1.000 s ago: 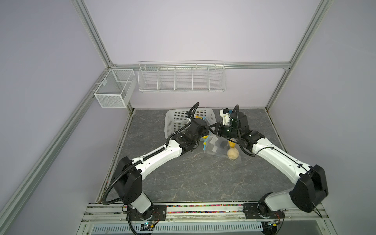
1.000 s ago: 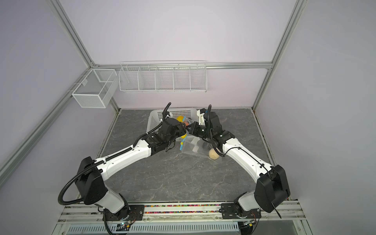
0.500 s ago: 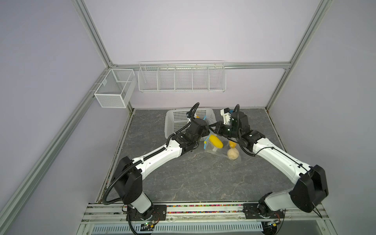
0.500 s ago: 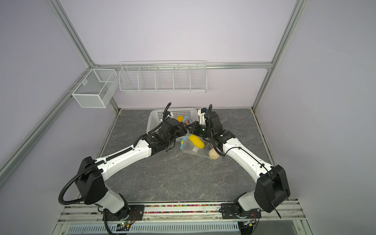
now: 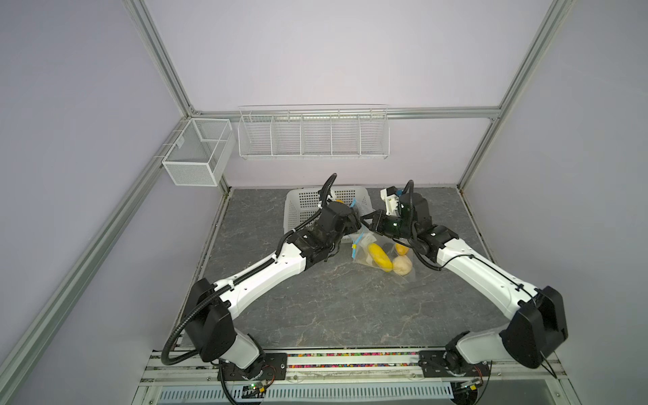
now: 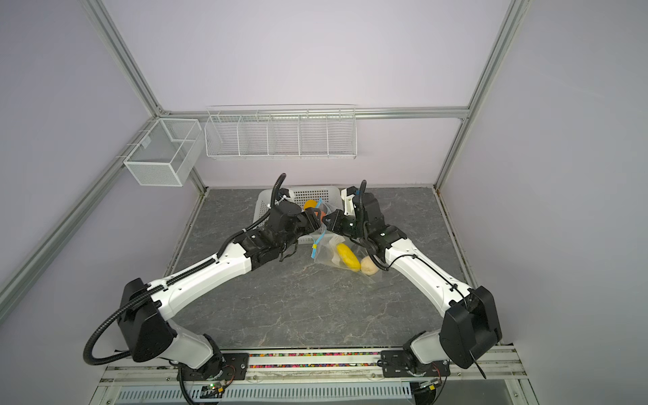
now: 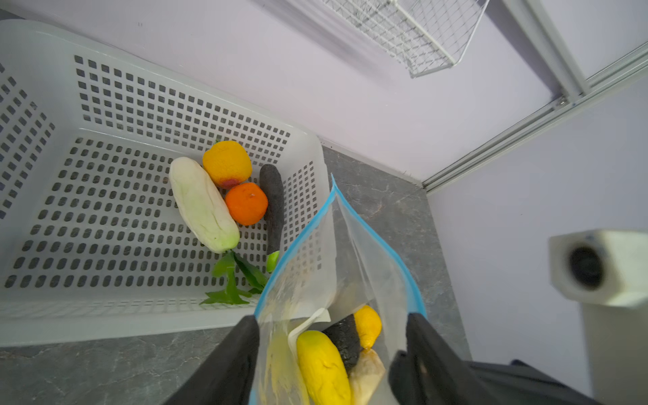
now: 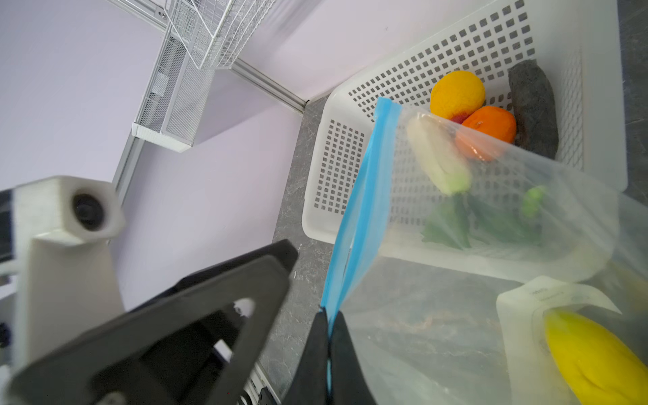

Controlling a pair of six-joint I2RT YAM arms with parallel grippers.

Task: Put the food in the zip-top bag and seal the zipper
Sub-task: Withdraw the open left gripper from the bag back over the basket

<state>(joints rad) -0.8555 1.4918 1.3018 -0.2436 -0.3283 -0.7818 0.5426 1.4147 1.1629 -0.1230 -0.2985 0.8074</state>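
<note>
Bag (image 7: 368, 252), clear crinkly plastic, light-blue zipper strip (image 8: 361, 217), agape | right gripper (image 8: 329, 315) clamped on zipper strip | left gripper (image 7: 333, 319) wide, nothing gripped

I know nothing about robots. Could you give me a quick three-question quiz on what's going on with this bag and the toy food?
1. True or false: the zip-top bag is sealed shut.
2. The right gripper is pinching: A a spoon, B the zipper, C a cup.
3. Fill in: the orange piece lies in the white ___.
Key: 1 false, its mouth gapes; 2 B; 3 basket.
</note>
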